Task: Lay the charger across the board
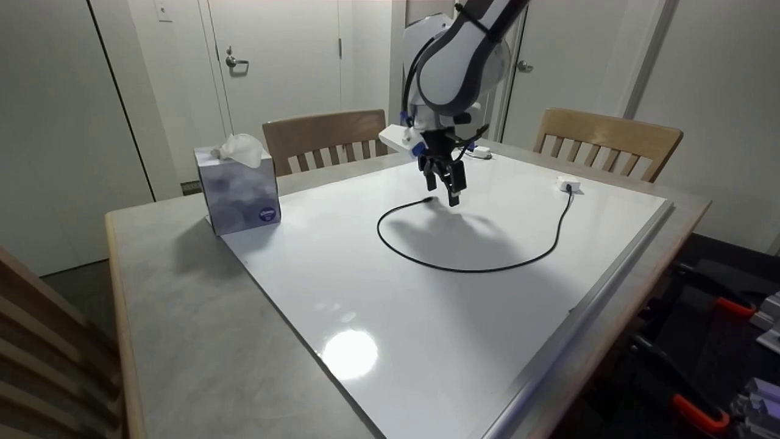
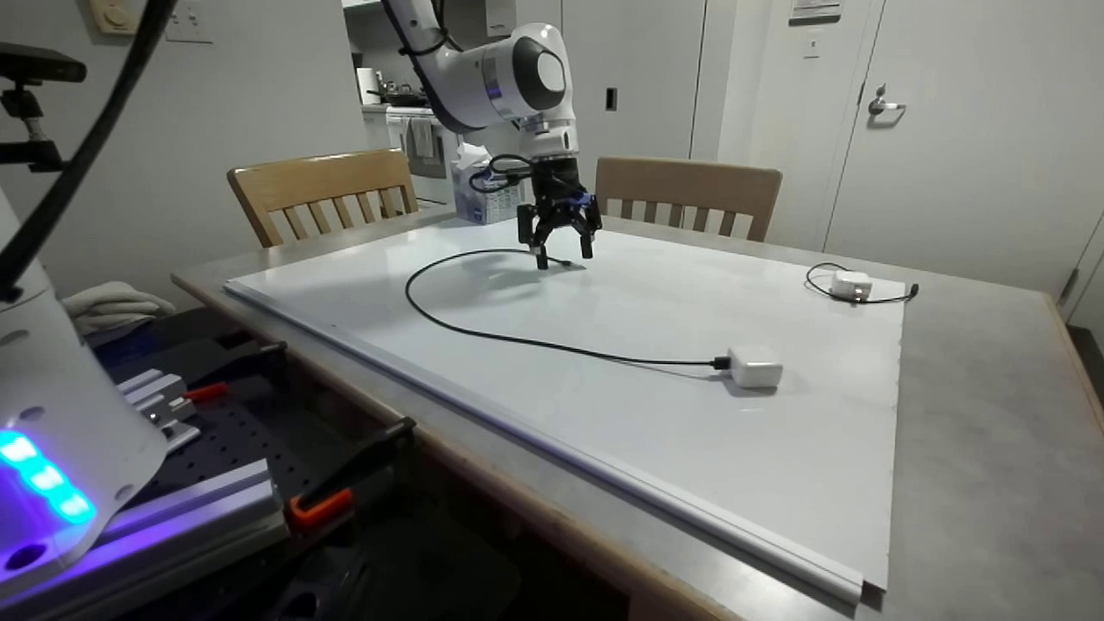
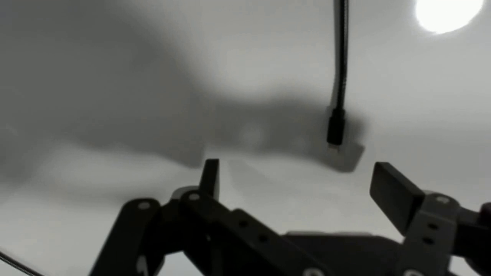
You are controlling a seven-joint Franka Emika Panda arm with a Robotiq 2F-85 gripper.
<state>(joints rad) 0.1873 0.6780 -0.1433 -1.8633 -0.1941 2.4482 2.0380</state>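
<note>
The charger's black cable point(image 1: 469, 271) lies in a wide curve on the glossy white board point(image 1: 317, 262). In an exterior view the cable point(image 2: 535, 342) runs from its white plug block point(image 2: 755, 366) to a free end below my gripper. My gripper point(image 1: 443, 191) is over the board, pointing down, fingers apart and empty. It also shows in an exterior view point(image 2: 564, 252). In the wrist view the cable's free connector end point(image 3: 336, 126) lies ahead of my open fingers point(image 3: 297, 168), nearer the right finger, and not between them.
A purple-blue tissue box point(image 1: 241, 189) stands at a board corner. A second white plug block with a short black cable point(image 2: 851, 285) lies at the board's edge. A raised metal rail point(image 2: 535, 440) runs along one side. Wooden chairs point(image 1: 332, 137) surround the table.
</note>
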